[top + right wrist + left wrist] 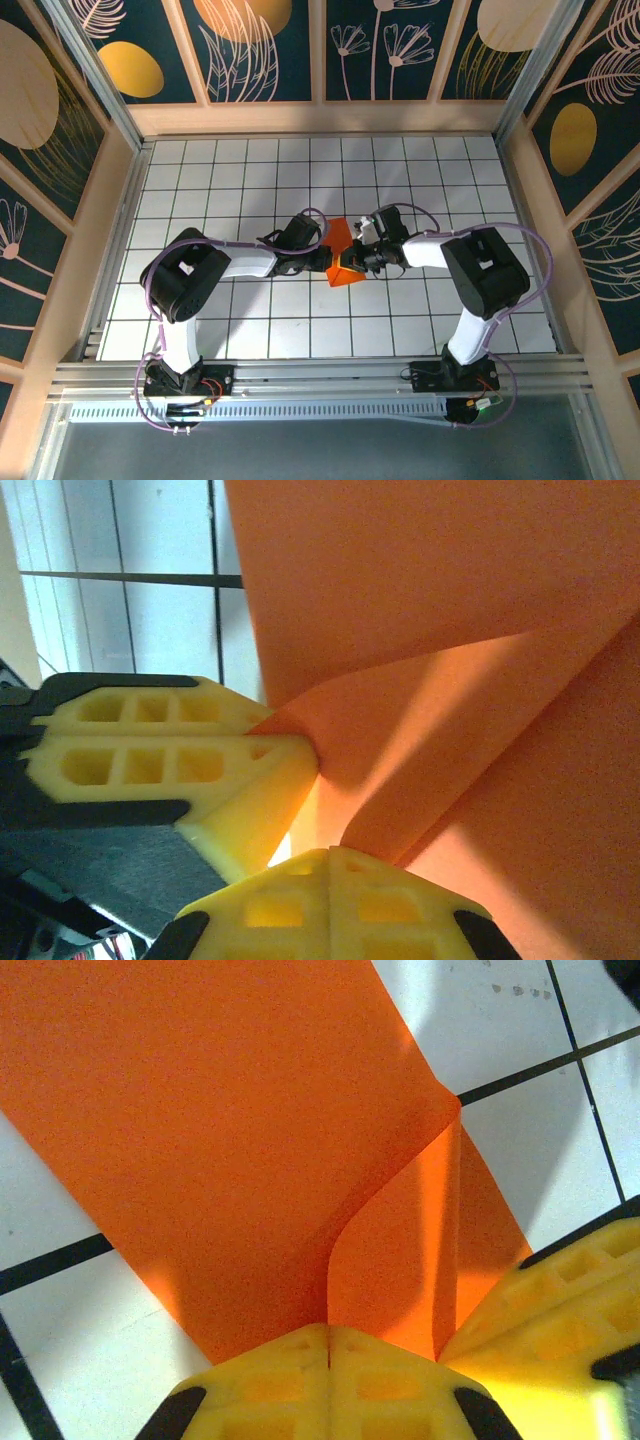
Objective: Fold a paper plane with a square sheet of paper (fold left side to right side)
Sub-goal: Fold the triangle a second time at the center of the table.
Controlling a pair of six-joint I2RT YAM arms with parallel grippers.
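Orange paper point(343, 245) mid-table, lying on gridded table point(230, 170), bent into creased wedge. Left gripper point(329, 1345) pinched tight on paper. Right gripper point(330, 865) clamped on same sheet just beside it. Left arm point(245, 265), right arm point(440, 250) crowd in from either side, covering paper's edges from above. Flower-painted walls point(260, 50) around.

No text, label, brand or number can be read on the square sheet of paper point(200, 1110).
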